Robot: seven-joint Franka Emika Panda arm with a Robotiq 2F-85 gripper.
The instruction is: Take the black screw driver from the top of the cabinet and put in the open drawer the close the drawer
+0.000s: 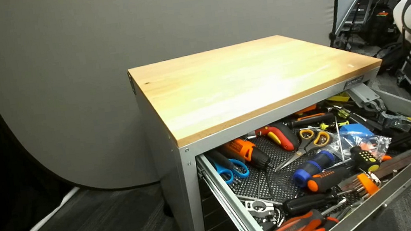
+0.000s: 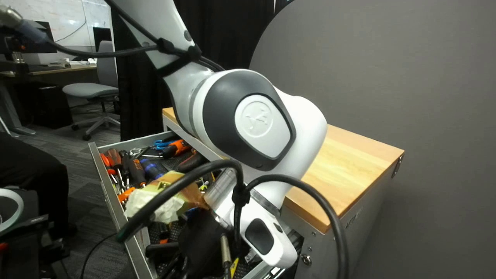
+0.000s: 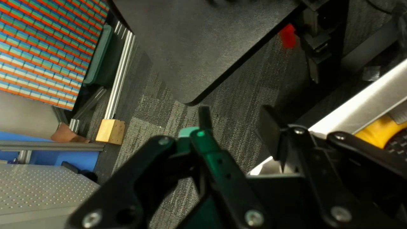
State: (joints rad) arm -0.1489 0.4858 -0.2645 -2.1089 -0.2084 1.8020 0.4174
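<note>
- Gaping, the jaws of the gripper let us see carpet between the two fingers; we find nothing held.
- Just beside one finger in the wrist view, we have a bright metal edge.
- In an exterior view we see the white arm bent in front of the cabinet, hiding part of it.
- Pulled well out, the drawer shows us a crowd of tools in both exterior views.
- Among them we spot the black screw driver, stubby and yellow-dotted at one end, near an orange-and-black handle and a transparent bag.
- Above the drawer we see the light wooden top; behind, a grey backdrop.
</note>
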